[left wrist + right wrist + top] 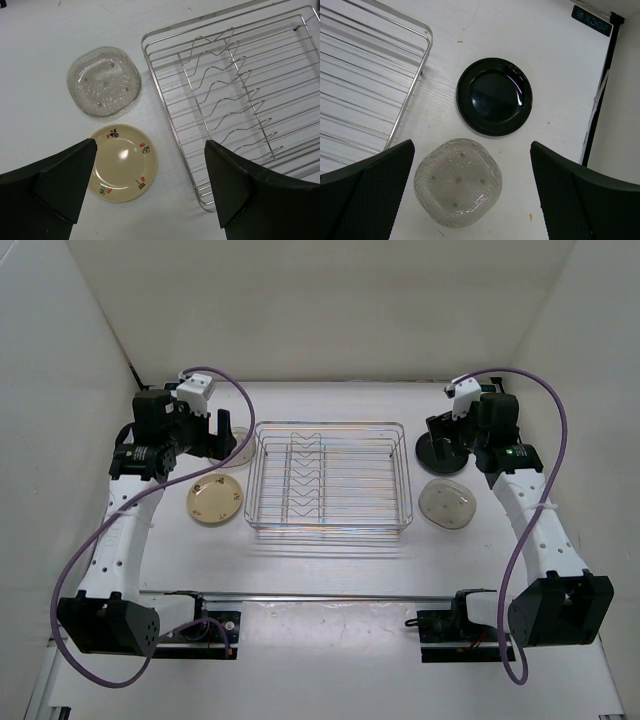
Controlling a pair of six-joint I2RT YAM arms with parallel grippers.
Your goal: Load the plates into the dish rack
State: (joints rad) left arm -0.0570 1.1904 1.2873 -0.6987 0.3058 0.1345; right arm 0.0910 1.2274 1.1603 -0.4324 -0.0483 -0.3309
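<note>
The silver wire dish rack [330, 424] stands mid-table and holds no plates. On its left lie the cream-yellow plate [214, 501] and a translucent plate [238, 445], the latter partly hidden by my left gripper [215, 430]. On its right lie a translucent greyish plate [447, 504] and the black plate [445, 450], partly under my right gripper [447, 433]. In the left wrist view my gripper [150, 185] is open above the cream plate [123, 162], the translucent plate [104, 81] and the rack [165, 107]. In the right wrist view my gripper [472, 195] is open above the translucent plate [458, 182] and the black plate [494, 96].
White walls close in the table at the back and both sides. Purple cables [90, 550] loop from both arms. A black strip [600, 85] runs along the table's right edge. The rack's corner [409, 100] shows at the left of the right wrist view.
</note>
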